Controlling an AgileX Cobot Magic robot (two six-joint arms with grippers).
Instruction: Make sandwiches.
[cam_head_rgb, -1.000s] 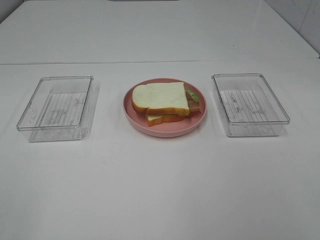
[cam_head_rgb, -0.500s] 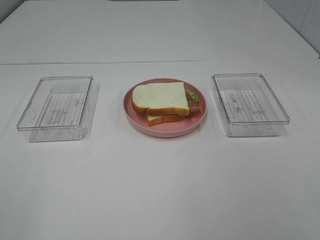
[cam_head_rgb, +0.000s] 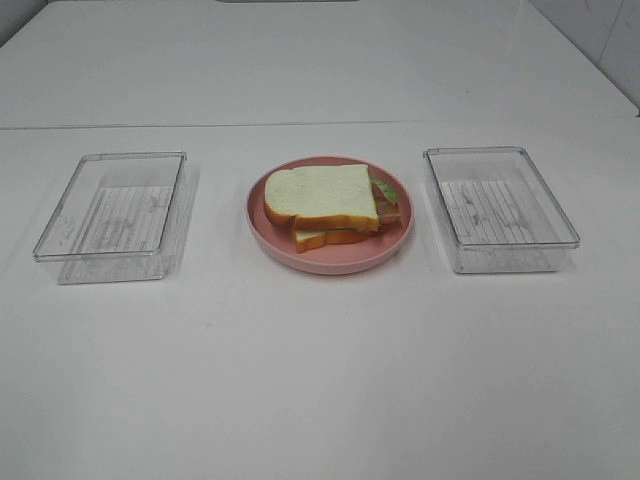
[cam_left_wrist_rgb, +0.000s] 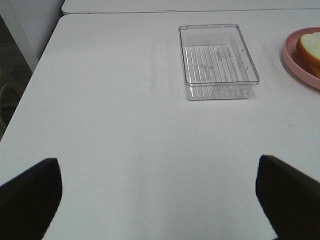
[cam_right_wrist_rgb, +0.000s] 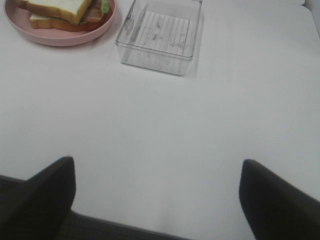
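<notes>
- Sandwiches: one finished stack of toy food lies on the round pink plate at the middle of the white table; the top bread slice, white with an orange-brown crust, sits slightly askew over the bottom slice, whose corner pokes out toward the near edge of the plate
- Green lettuce and a strip of brown meat show at the stack's right-hand side between the two slices; any cheese is hidden from these views
- Two clear plastic trays flank the plate, each a short way off and not touching it: the left tray and the right tray; both have ribbed floors and nothing in them
- Left gripper: its two dark fingers appear only at the lower corners of the left wrist view, spread wide with nothing between them; it hangs over bare table, well apart from the left tray, with the plate's rim and a bit of bread just showing at the edge of that view
- Right gripper: its fingers likewise stand far apart and empty at the lower corners of the right wrist view, above the table's near edge; the right tray and the plate with the stack lie well beyond it
- Neither arm reaches into the high exterior view
</notes>
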